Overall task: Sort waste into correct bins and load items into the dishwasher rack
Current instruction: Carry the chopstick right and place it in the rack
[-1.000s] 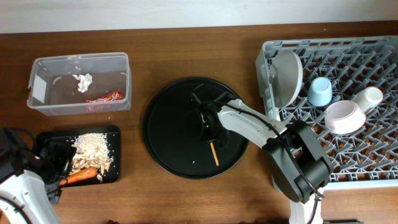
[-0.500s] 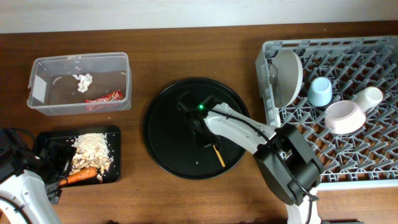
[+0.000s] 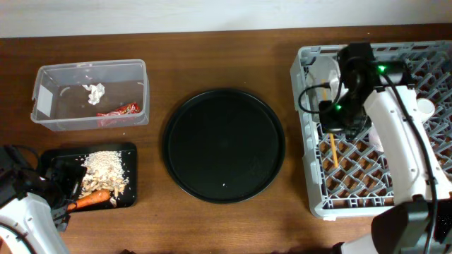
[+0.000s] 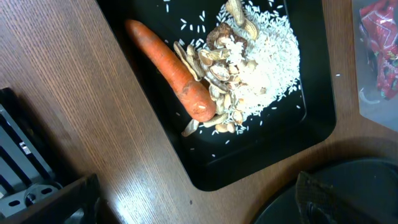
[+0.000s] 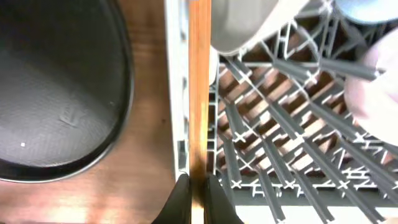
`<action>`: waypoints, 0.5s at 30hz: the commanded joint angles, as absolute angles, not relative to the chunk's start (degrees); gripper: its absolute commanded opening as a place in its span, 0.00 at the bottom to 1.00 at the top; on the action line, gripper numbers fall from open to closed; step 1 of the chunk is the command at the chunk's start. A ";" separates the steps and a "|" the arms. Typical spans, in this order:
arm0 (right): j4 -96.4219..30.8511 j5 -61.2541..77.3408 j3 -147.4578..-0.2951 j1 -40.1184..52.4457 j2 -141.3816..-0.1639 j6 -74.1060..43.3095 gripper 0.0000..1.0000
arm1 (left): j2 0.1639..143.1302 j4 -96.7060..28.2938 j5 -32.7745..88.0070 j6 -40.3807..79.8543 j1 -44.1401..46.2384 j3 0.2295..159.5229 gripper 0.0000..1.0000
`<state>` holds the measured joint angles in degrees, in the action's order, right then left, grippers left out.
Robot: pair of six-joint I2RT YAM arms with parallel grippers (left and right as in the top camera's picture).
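My right gripper (image 3: 333,123) is shut on the thin wooden chopstick (image 3: 332,148) and holds it over the left part of the grey dishwasher rack (image 3: 314,190). In the right wrist view the chopstick (image 5: 199,93) runs straight up from the shut jaws (image 5: 199,193), along the rack's edge (image 5: 177,74). The pale plate (image 3: 326,77) stands in the rack. My left gripper (image 3: 65,185) is open and empty by the shallow black tray (image 3: 131,176), which holds rice (image 4: 261,62) and the carrot (image 4: 168,68). The clear tub (image 3: 90,121) holds the white tissue (image 3: 94,92) and red wrapper (image 3: 119,110).
The large round black tray (image 3: 224,144) lies bare between the bins and the rack. My right arm hides most of the cups and the pink bowl; a sliver of the cream cup (image 3: 426,106) shows. The fork is not visible.
My right gripper lifted the chopstick off the round black tray and carried it right, over the rack. The left arm has not moved.
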<state>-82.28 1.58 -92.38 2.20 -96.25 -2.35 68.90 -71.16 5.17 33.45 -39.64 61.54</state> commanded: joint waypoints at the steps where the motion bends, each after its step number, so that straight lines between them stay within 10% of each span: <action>1: -81.10 1.45 -87.18 1.45 -96.57 -3.44 0.04 | 68.84 -71.20 5.15 32.73 -39.81 61.91 0.99; 3: -79.77 1.74 -85.65 1.48 -96.90 -3.49 0.04 | 68.84 -71.20 5.15 32.73 -39.81 61.91 0.99; 7: -79.70 1.72 -85.62 1.48 -96.90 -3.66 0.38 | 68.84 -71.20 5.15 32.73 -39.81 61.91 0.99; 15: -86.91 11.68 -90.02 4.01 -87.18 -4.97 0.45 | 68.84 -71.20 5.15 32.73 -39.81 61.91 0.99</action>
